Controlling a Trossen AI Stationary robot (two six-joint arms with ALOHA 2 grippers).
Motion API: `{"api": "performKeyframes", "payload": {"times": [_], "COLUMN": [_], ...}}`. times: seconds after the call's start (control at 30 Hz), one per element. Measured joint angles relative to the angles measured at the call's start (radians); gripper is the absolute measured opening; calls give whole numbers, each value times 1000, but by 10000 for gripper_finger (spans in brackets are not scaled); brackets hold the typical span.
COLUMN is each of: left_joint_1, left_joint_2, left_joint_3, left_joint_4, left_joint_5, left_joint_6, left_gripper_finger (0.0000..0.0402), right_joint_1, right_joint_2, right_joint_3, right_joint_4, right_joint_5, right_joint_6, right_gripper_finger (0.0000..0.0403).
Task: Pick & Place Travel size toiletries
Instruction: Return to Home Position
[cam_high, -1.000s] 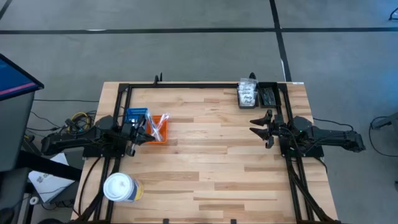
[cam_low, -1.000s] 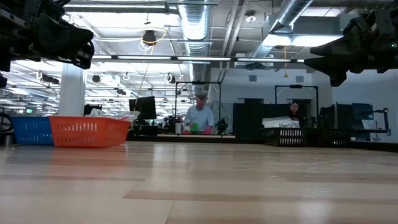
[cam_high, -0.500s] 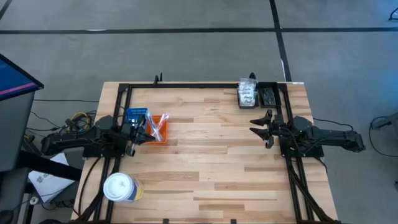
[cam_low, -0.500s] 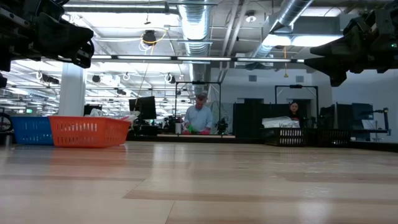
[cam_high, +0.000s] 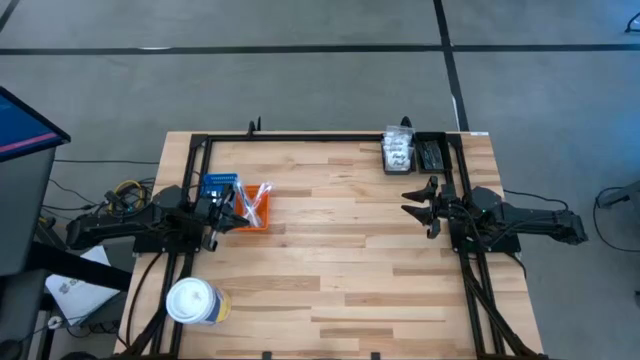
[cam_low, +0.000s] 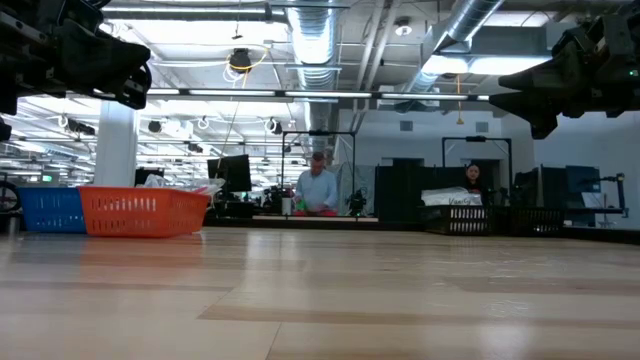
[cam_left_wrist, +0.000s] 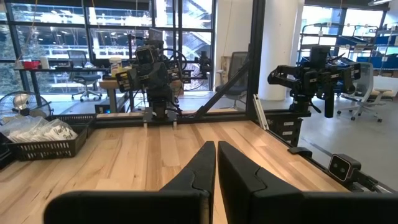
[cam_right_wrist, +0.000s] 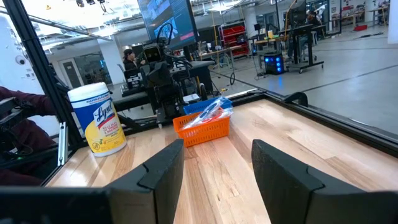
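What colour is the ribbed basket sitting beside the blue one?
The basket is orange; the low view shows it best.

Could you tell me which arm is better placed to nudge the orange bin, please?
Left, probably: the left gripper, shut, hangs right by the orange bin, while the right gripper, open, is across the table.
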Motion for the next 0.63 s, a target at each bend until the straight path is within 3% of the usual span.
{"api": "performKeyframes", "payload": {"times": [0.63], "left_joint_1": [0], "left_joint_2": [0], "left_joint_3": [0], "left_joint_4": [6], "left_joint_5": [0], "left_joint_6": [0], "left_gripper_finger": [13], "right_joint_1": [0], "right_joint_2": [0], "right_joint_3": [0], "right_joint_4": [0], "right_joint_5": [0], "right_joint_6": [0], "right_gripper_finger": [182]}}
